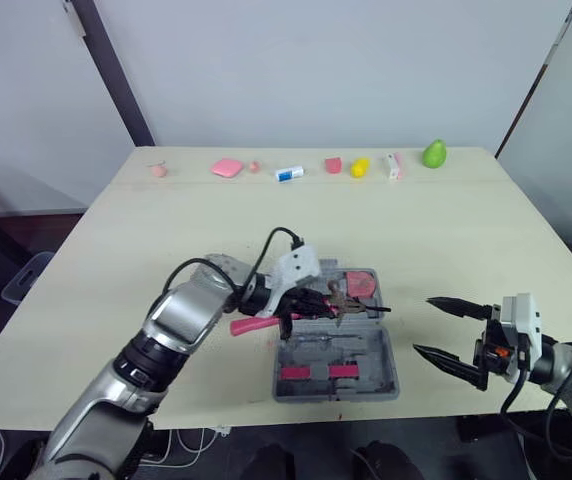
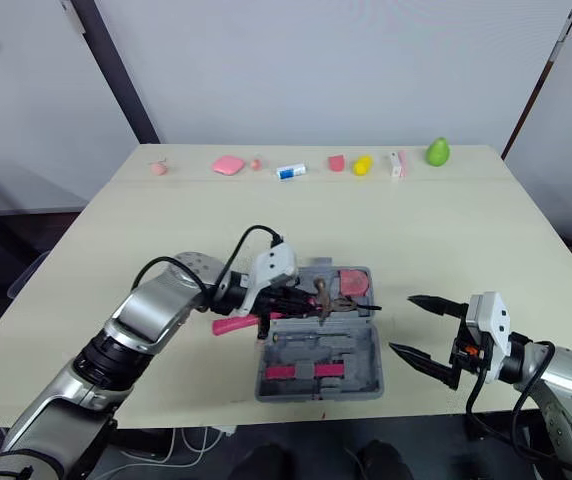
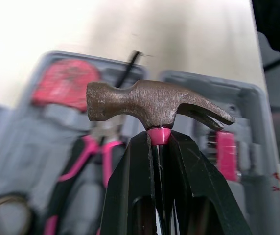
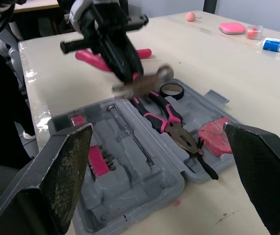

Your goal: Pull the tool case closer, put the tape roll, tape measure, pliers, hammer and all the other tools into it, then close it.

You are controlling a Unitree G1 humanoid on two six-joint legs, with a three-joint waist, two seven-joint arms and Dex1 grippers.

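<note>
The grey tool case (image 1: 366, 375) lies open near the table's front edge. In it lie pink-handled pliers (image 4: 167, 117), a black tape roll (image 4: 172, 90), a red tape measure (image 4: 216, 134) and a screwdriver (image 4: 130, 132). My left gripper (image 1: 311, 303) is shut on the pink neck of a hammer (image 3: 150, 105). The hammer's head hangs over the case's far half, and its pink handle (image 1: 251, 325) sticks out past the case's left edge. My right gripper (image 1: 423, 324) stands open to the right of the case, holding nothing, with its fingers (image 4: 66, 166) spread wide.
Small items line the table's far edge: a green pear (image 1: 434, 153), a yellow piece (image 1: 360, 167), a pink block (image 1: 227, 168), a blue-and-white tube (image 1: 288, 174). A black cable (image 1: 266, 250) loops over my left forearm. Bare tabletop (image 1: 466, 240) surrounds the case.
</note>
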